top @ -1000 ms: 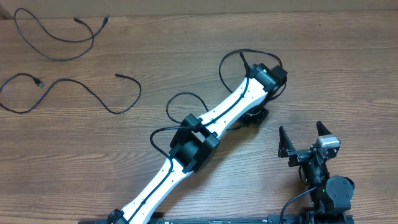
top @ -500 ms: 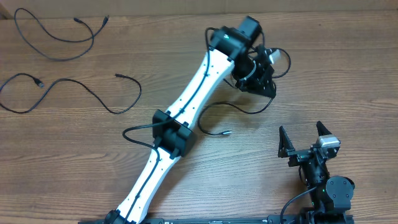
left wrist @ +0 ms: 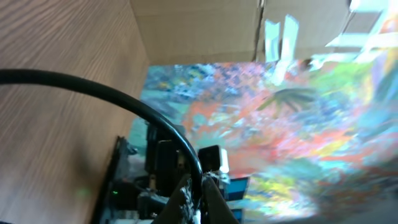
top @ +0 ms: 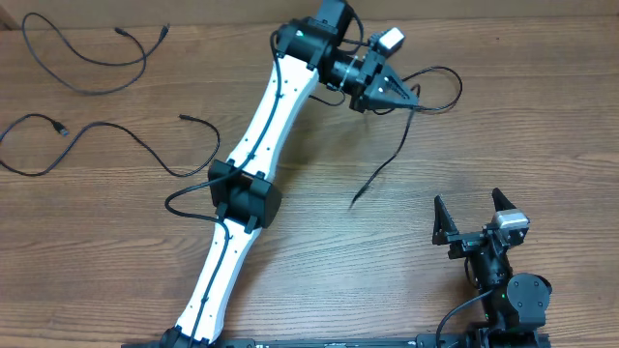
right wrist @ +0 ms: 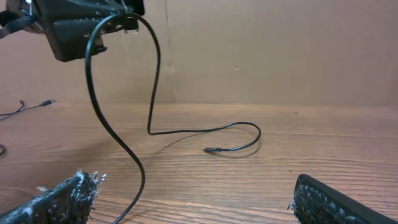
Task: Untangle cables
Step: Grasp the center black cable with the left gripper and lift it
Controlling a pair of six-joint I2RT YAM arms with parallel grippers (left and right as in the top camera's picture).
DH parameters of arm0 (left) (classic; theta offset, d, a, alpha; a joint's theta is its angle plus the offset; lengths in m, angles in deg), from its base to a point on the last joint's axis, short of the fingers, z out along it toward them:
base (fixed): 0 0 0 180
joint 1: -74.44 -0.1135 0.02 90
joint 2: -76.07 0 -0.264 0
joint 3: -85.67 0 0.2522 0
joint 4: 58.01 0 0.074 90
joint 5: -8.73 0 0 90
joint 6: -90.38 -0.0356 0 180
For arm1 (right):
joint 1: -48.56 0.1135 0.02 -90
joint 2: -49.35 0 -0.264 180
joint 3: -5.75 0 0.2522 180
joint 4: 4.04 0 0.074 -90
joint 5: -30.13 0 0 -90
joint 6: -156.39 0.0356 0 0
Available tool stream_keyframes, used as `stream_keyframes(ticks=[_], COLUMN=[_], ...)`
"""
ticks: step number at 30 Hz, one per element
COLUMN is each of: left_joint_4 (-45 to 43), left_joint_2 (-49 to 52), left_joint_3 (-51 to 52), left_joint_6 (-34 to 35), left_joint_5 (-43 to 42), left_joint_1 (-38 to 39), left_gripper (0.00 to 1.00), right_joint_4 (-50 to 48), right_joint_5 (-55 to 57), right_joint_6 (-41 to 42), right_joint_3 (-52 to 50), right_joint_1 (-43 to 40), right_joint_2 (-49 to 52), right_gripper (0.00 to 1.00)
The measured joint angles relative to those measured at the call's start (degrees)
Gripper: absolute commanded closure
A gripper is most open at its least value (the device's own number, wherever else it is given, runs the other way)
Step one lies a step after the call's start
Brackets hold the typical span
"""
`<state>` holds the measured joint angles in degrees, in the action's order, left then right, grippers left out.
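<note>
3 thin, curvy black cables (top: 380, 164); woodgrain table (top: 542, 145)

Wood-grain table (top: 542, 126), plain cardboard wall (right wrist: 280, 50) (tan) behind

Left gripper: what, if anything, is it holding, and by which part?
The left gripper is shut on a thin black cable, pinching it partway along its length; a strand hangs free on each side of the pinch.
</note>
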<state>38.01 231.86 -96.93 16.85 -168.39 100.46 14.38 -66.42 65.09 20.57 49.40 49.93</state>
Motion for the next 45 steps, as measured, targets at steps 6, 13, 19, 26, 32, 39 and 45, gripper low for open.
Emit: stream_keyframes(ticks=[6,13,19,26,32,39,45], left_joint_4=[0.8,1.4,1.7,4.1,6.2,14.2,14.4], left_joint_2=[0.0,-3.1,-13.3,-26.4,-31.5,-34.8,-39.4], left_joint_3=[-0.8,-2.6,-3.3,-4.9,-4.9,-4.9,-4.9], left_joint_6=[5.9,7.8,8.0,8.1,8.7,11.2,15.5], left_joint_5=[-1.3,-1.4,-1.4,3.1,11.2,19.9,30.9], left_joint_1=[-2.6,-4.7,-6.6,-9.4,-14.1,-20.8,-22.8], left_gripper=[0.96,0.96,0.96,0.96,0.96,0.96,0.96], right_joint_4=[0.0,0.0,0.0,0.0,0.0,0.0,0.0], right_joint_5=[0.0,0.0,0.0,0.0,0.0,0.0,0.0], right_joint_6=[0.0,0.0,0.0,0.0,0.0,0.0,0.0], right_joint_3=[0.0,0.0,0.0,0.0,0.0,0.0,0.0], right_joint_1=[0.0,0.0,0.0,0.0,0.0,0.0,0.0], right_joint_2=[0.0,0.0,0.0,0.0,0.0,0.0,0.0], right_gripper=[0.00,0.00,0.00,0.00,0.00,0.00,0.00])
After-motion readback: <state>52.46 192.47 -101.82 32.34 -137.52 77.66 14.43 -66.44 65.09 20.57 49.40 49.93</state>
